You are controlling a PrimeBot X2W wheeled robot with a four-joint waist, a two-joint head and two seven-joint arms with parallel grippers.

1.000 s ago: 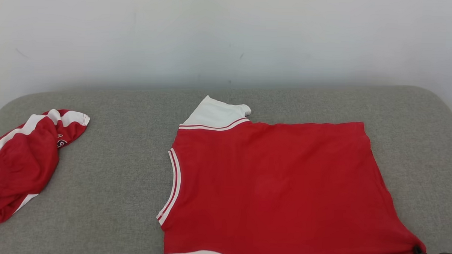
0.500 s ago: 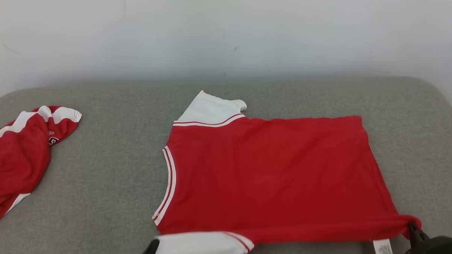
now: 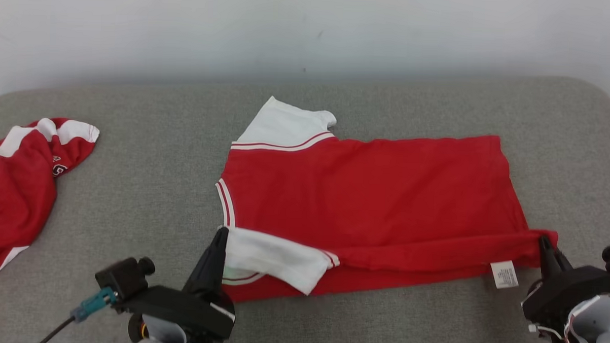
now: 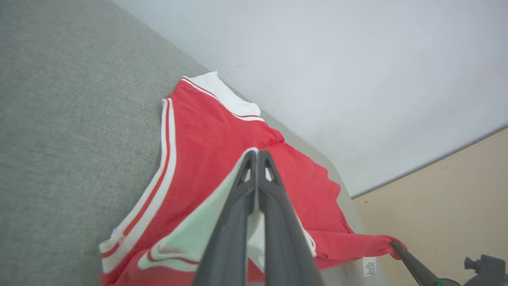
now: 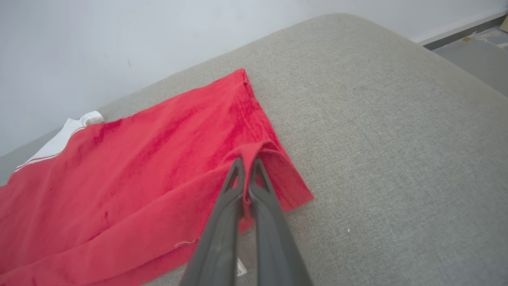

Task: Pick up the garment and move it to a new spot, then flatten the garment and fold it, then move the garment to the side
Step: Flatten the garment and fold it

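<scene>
Keep the left gripper (image 3: 223,232) and right gripper (image 3: 542,240), both clamped on the garment (image 3: 375,194), level: uneven travel toward the cushion's (image 3: 131,201) far edge skews your fold.

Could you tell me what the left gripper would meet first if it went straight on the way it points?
Probably the red body of the shirt: the left gripper, shut on the near sleeve, points across it towards the wall. Depth is unclear, so it might pass just above the cloth.

The garment (image 3: 375,194) lies on the cushion (image 3: 147,196); another shirt (image 3: 15,197) lies well left.
</scene>
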